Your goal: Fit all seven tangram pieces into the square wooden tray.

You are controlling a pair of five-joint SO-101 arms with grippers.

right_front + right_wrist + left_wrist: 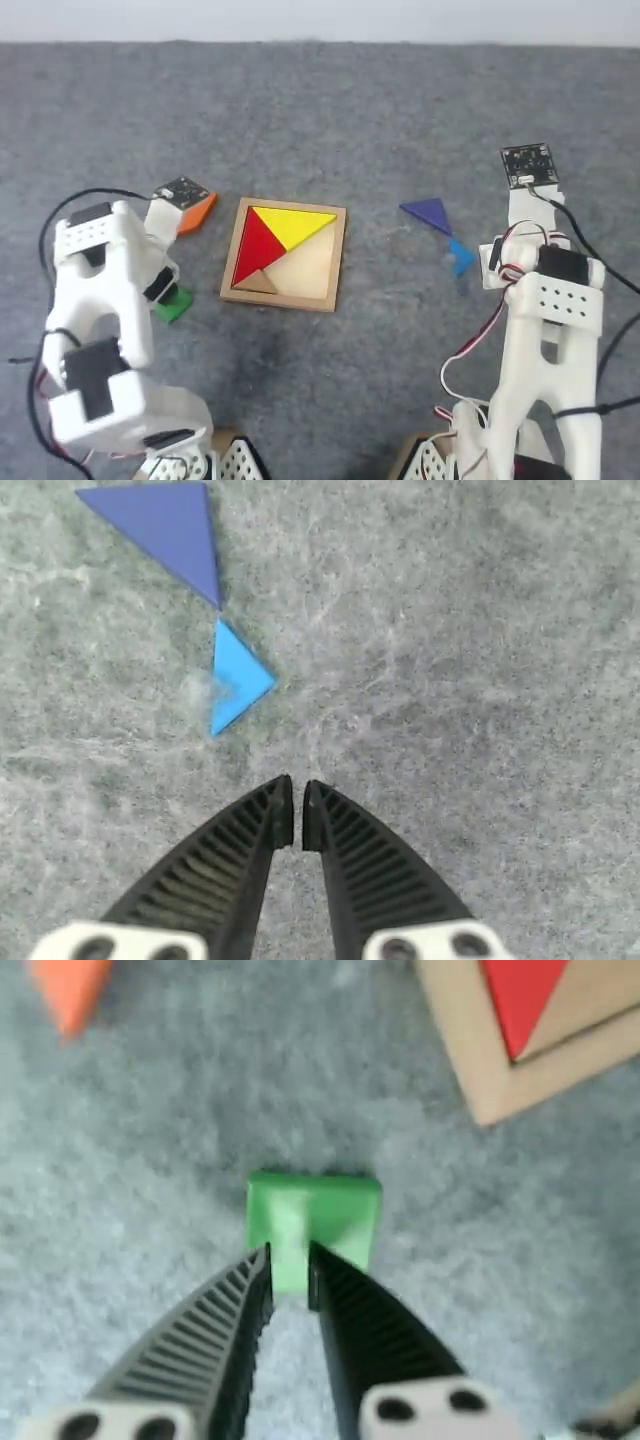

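**A:** Which piece is under the fingertips, and of which arm?

**B:** The green square [315,1210] lies unheld under the fingertips of the left gripper [288,1260]. The jaws are drawn in until only a small gap is left between them. The square is seen flat on the grey carpet [330,120], and it has not been lifted clear.

**A:** Where is the tray from there?

**B:** The square wooden tray [277,300] is set just beside the square, toward the middle of the table. The left arm is much the nearer of the two.

**A:** What room is left inside?

**B:** The yellow triangle [295,225] is seated along the far rim. The red triangle [255,248] is seated along the side toward the left arm, with a small tan triangle [255,283] in the near corner of that side. The tray's floor is bare only on the side away from the left arm. It is judged that the rim and the filled side must be crossed before the square can be lowered.

**A:** Is anything in the way?

**B:** The orange piece [198,210] is kept apart from the tray, beside the left arm and off that path. The right gripper [297,805] is held over the carpet with its jaws drawn together on nothing. The light blue triangle [238,680] is just ahead of it, and the dark blue triangle [170,530] is beyond, almost corner to corner.
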